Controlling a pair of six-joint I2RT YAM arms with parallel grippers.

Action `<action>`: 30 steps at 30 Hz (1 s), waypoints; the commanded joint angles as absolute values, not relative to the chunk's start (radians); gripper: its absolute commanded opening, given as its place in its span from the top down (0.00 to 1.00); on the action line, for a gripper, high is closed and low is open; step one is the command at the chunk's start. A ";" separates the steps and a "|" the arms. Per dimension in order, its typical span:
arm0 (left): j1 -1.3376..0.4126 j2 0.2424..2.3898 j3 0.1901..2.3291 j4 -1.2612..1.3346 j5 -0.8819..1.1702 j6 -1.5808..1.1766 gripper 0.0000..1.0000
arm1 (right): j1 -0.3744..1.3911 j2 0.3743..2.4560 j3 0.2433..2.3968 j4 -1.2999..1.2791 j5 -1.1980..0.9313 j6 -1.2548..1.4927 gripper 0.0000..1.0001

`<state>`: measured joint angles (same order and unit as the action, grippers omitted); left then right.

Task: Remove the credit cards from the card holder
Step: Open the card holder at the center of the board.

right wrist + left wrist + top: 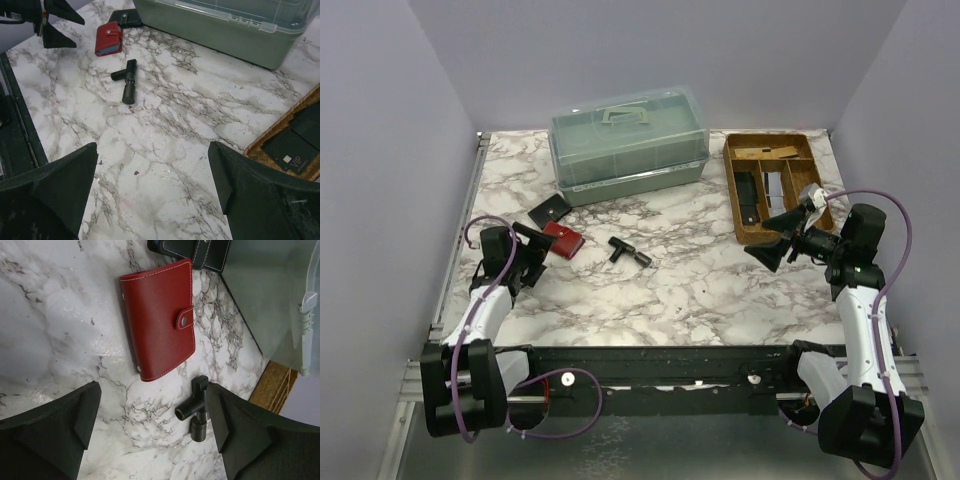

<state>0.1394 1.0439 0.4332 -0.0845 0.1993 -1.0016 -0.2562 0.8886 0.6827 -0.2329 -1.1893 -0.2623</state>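
A red snap-shut card holder [563,241] lies closed on the marble table [700,290], with a black card holder [549,211] just behind it. Both show in the left wrist view, red [159,317] and black [200,252], and in the right wrist view. No credit card lies in the open; only a blue-grey strip shows at the red holder's lower edge. My left gripper [538,255] [152,405] is open and empty, just near of the red holder. My right gripper [770,238] [152,170] is open and empty, above bare marble at the right.
A black T-shaped pipe fitting [629,253] [196,410] lies mid-table, next to my left gripper's right finger. A green lidded plastic box [630,145] stands at the back. A wooden tray [735,200] with black and pale flat items is at the back right.
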 commanded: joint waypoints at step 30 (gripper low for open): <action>0.160 1.539 0.417 0.344 0.318 -1.009 0.53 | -0.254 0.896 0.685 -0.252 -1.156 -0.309 0.00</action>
<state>0.1555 1.4815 0.4248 0.3908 0.3782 -1.0260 -0.2562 0.8959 0.6827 -0.2337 -1.1797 -0.2863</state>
